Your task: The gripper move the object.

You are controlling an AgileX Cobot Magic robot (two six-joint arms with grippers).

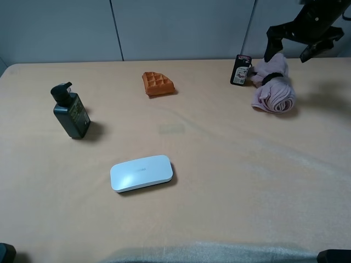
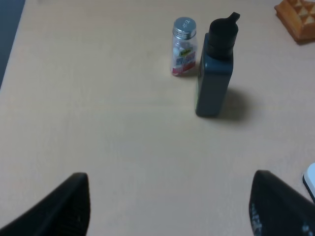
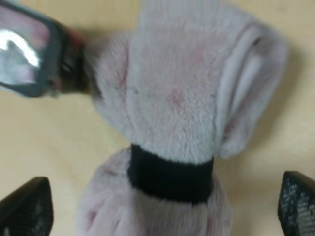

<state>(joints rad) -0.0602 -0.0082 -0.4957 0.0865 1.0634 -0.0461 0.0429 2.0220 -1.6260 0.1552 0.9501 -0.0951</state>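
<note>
My right gripper [image 1: 295, 50] hangs spread wide over the pink towel [image 1: 272, 87], a finger [image 3: 27, 209] on either side of its black band [image 3: 171, 174], gripping nothing; the towel lies at the far right of the table [image 1: 230, 181], touching a small dark packet [image 1: 240, 69] on its left; my left gripper [image 2: 170, 209] is also spread and empty, facing a dark pump bottle [image 2: 215, 69] and a small jar [image 2: 184, 46].
</note>
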